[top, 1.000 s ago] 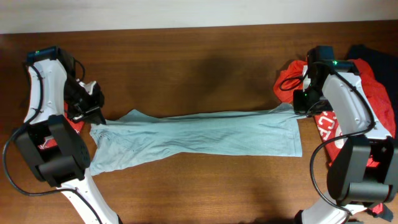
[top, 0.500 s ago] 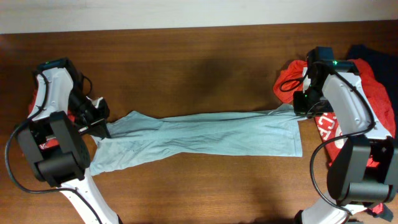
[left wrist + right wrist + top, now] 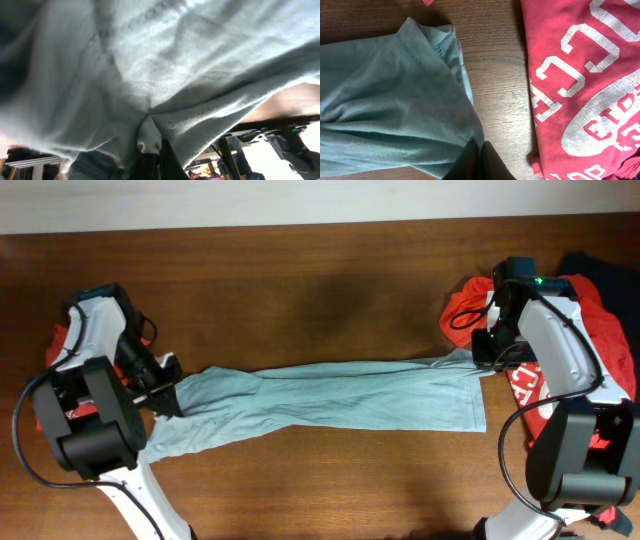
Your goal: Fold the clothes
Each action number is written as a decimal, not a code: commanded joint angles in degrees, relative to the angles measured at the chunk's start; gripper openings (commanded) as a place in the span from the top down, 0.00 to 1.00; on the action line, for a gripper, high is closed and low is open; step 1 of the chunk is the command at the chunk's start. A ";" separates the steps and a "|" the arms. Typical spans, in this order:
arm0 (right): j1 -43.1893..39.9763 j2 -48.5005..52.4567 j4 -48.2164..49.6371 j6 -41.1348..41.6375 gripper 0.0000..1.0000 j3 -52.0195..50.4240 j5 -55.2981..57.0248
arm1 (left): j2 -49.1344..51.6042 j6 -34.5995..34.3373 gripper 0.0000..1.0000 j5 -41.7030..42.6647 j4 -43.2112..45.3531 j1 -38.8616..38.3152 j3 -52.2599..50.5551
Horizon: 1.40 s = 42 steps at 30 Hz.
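A pale grey-blue T-shirt [image 3: 330, 395] lies stretched in a long band across the wooden table [image 3: 300, 290]. My left gripper [image 3: 168, 392] is shut on its left end. In the left wrist view the cloth [image 3: 150, 75] hangs over the camera and bunches into the closed jaws of that gripper [image 3: 152, 160]. My right gripper [image 3: 487, 358] is shut on the shirt's upper right corner. The right wrist view shows the shirt's folds [image 3: 385, 100] running to the tips of that gripper [image 3: 479, 152].
A pile of red T-shirts with white lettering [image 3: 600, 310] lies at the right edge, just beside the right gripper, and shows close up in the right wrist view [image 3: 580, 75]. A dark navy one [image 3: 600, 265] sits behind it. Some red cloth [image 3: 62, 340] shows under the left arm.
My left gripper has moved toward the table's front and slightly inward, carrying the shirt's left end with it. The right gripper has stayed in place.
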 commanded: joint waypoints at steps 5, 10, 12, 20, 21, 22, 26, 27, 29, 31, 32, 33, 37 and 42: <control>-0.55 -1.53 -1.46 0.22 0.91 0.52 1.60 | -1.81 -3.28 0.99 -4.85 1.18 -0.31 -4.50; -0.55 -0.28 -2.78 0.24 0.91 0.48 1.60 | -1.81 -7.37 1.00 -10.14 1.77 -0.31 -6.16; -0.55 0.20 -3.10 0.24 0.91 0.42 1.60 | -1.84 -7.91 0.99 -11.10 2.51 -0.31 -6.36; -0.55 0.57 -3.56 0.22 0.90 0.33 1.62 | -1.84 -7.93 0.90 -10.19 7.06 -0.31 -6.36; -0.55 0.57 -3.78 0.22 0.90 0.33 1.64 | -1.81 -7.93 0.87 -10.19 7.23 -0.31 -6.36; -0.55 0.57 -3.93 0.22 0.90 0.33 1.64 | -1.81 -7.93 0.85 -10.19 7.23 -0.31 -6.36; -0.55 0.57 -4.00 0.24 0.76 0.31 1.70 | -1.81 -7.91 0.78 -9.94 7.21 -0.31 -6.36; -0.55 0.57 -3.96 0.24 0.70 0.31 1.81 | -1.81 -7.91 0.74 -9.73 7.23 -0.31 -6.36; -0.55 0.57 -3.96 0.24 0.69 0.33 1.79 | -1.81 -7.91 0.73 -9.73 7.19 -0.31 -6.36; -0.55 0.57 -3.91 0.24 0.67 0.31 1.81 | -1.81 -7.91 0.72 -9.73 7.17 -0.31 -6.36; -0.55 0.57 -3.87 0.24 0.64 0.31 1.79 | -1.81 -7.91 0.72 -9.73 7.17 -0.31 -6.36; -0.55 0.59 -3.58 0.24 0.60 0.31 1.75 | -1.81 -7.91 0.71 -9.75 7.08 -0.31 -6.36; -0.90 1.57 -3.06 0.22 0.50 0.31 0.85 | -1.81 -7.91 0.70 -9.75 7.02 -0.31 -6.36; -3.82 4.04 -3.08 -2.80 0.27 0.09 -8.59 | -1.81 -7.91 0.69 -9.73 8.98 -0.33 -6.36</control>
